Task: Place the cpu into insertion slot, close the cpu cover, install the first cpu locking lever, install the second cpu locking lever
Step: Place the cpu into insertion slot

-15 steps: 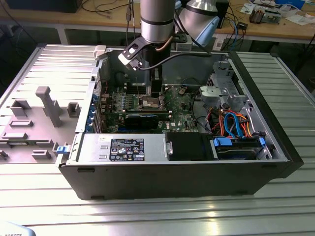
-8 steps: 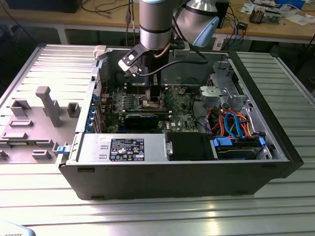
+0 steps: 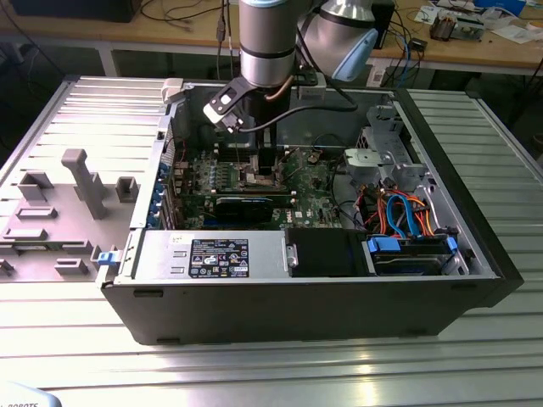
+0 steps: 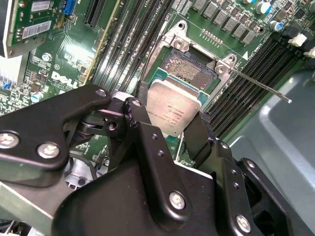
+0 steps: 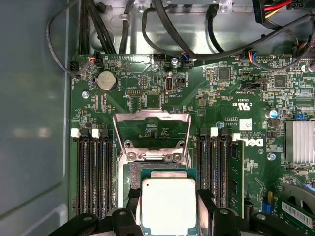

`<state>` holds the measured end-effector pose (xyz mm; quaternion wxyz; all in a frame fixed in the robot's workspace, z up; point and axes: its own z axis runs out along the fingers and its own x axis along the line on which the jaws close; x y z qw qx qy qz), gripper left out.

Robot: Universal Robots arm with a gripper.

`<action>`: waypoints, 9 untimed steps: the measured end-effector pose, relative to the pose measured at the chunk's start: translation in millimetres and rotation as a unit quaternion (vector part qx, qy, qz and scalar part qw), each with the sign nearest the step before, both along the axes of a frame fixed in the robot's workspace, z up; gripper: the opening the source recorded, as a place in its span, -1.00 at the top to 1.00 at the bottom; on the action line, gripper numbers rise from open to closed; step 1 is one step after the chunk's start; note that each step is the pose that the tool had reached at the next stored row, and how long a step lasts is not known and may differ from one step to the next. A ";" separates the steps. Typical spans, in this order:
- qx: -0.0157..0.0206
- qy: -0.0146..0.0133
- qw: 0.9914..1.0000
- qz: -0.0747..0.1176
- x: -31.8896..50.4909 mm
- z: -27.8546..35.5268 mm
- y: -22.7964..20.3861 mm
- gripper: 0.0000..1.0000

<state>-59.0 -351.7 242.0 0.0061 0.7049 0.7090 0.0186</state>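
The ribbed metal surface [image 3: 254,373] carries an open computer case [image 3: 297,305], and the arm [image 3: 265,42] reaches into it. Inside lies the green motherboard [image 5: 216,98]. On it the cpu cover [image 5: 152,114] stands flipped open, leaving the insertion slot [image 4: 189,69] bare with its fine contacts showing. The jaws are narrowed onto the cpu [image 4: 174,105], black fingers [image 4: 197,136] pressing two opposite edges. They hold it just over the slot's near side, seemingly not seated. The chip looks light, stiff and smooth-topped. Its edges are the safe hold, and the slot's contacts look easily bent.

Bright, even light; pale glare on the ribbed table [image 3: 365,360]; computer case [image 3: 297,314] interior dimmer.
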 end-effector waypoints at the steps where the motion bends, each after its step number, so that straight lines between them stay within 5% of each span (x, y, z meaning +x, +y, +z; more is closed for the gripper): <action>1: 0.001 0.000 1.000 0.000 0.0 -1.0 0.2 -0.08; 6: 0.001 -0.001 1.000 0.001 -0.5 -9.5 4.2 -0.08; 9: 0.001 -0.005 1.000 0.001 -1.8 -14.0 6.7 -0.08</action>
